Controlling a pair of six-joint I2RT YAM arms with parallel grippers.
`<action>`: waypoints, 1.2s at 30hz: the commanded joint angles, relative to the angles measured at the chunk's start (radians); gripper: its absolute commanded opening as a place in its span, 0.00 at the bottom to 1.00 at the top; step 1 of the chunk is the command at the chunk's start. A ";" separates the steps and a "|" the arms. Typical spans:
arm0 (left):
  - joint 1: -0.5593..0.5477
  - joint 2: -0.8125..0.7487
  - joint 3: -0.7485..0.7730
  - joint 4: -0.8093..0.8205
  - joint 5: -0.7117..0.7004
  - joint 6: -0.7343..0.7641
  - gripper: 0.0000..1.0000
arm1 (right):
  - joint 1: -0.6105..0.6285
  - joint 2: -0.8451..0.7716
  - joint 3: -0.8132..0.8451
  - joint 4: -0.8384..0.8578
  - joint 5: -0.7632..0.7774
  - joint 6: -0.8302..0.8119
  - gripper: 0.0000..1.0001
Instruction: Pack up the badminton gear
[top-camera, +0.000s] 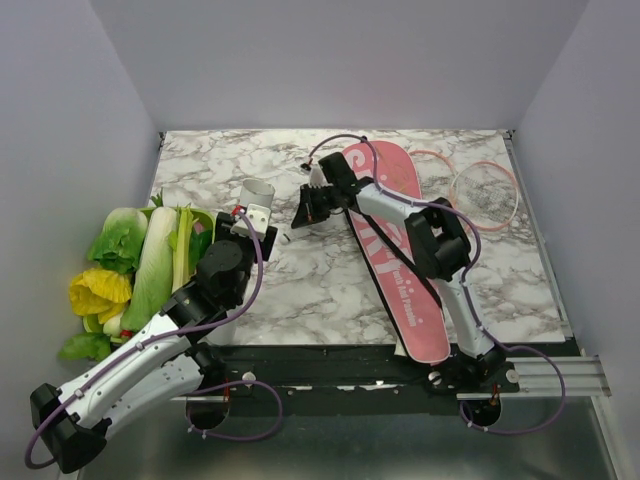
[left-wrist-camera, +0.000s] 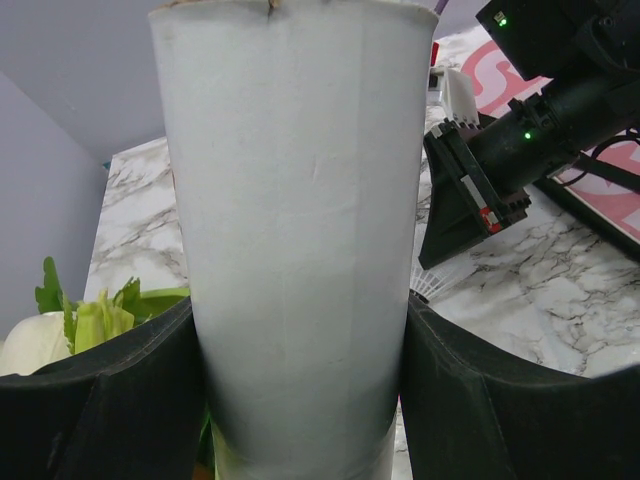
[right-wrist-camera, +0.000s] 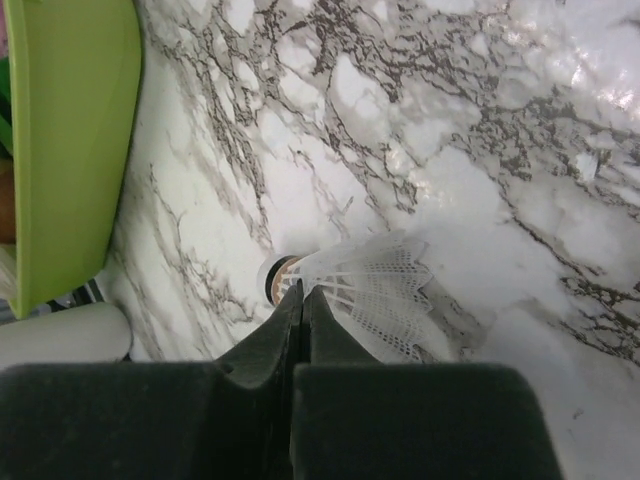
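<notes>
- Right wrist view shows the shuttlecock (right-wrist-camera: 372, 290) on its side at the marble, cork end toward the green tray. The right gripper (right-wrist-camera: 303, 292) is pressed together on the edge of its feather skirt (whether it is lifted clear of the surface cannot be told).
- Seen from above, the tube (top-camera: 257, 193) stands just to the left of that gripper, near but apart. Its long axis is close to upright with a slight lean, and the open mouth faces up.
- The left gripper (top-camera: 252, 218) is clamped round the tube's lower part, one finger on each side, as the left wrist view makes plain.
- The coming move looks like this: the shuttlecock must travel left and up over the tube's mouth, then go in cork first along the tube's axis. The right arm already has it, so the left need only keep the tube steady.
- The cover (top-camera: 395, 250) lies on the right half of the table under the right arm, its length running from far centre toward the near right edge.
- The rackets (top-camera: 485, 195) show as pink hoops at the far right, well apart from both grippers.
- The tray (top-camera: 140, 260) of vegetables sits at the left edge, just beside the left arm.
- The table (top-camera: 320, 290) is white marble veined grey, closed in by pale walls (top-camera: 60, 100) on three sides.
</notes>
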 joint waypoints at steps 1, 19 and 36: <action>0.001 -0.019 0.001 0.033 0.013 -0.002 0.00 | 0.002 -0.074 -0.053 -0.025 0.024 -0.014 0.01; -0.005 0.068 0.020 0.014 0.462 -0.011 0.00 | 0.002 -0.826 -0.541 -0.017 0.258 -0.150 0.01; -0.109 0.071 0.000 0.003 0.846 0.030 0.00 | 0.034 -1.285 -0.568 -0.259 0.198 -0.221 0.01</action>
